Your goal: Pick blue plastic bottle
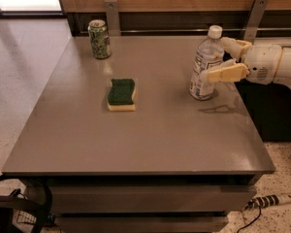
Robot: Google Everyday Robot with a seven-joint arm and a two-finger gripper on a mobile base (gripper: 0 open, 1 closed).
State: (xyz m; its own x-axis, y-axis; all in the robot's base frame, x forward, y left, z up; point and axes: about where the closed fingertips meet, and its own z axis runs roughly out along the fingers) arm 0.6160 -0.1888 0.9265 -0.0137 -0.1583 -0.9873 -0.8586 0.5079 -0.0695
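Note:
The blue plastic bottle (200, 86), clear with a white cap and a white label, stands upright at the right side of the grey table (160, 135). My gripper (214, 58) reaches in from the right at the bottle's mid height. It is open, with the near finger (228, 73) in front of the bottle's right side and the far finger (235, 45) just behind it by the shoulder. The bottle stands between the fingers, and I cannot tell whether they touch it.
A green drink can (100, 39) stands at the table's back left. A green and yellow sponge (121, 93) lies left of centre. A wooden wall with metal brackets (111, 14) runs behind the table. A power strip (274, 200) lies on the floor at the right.

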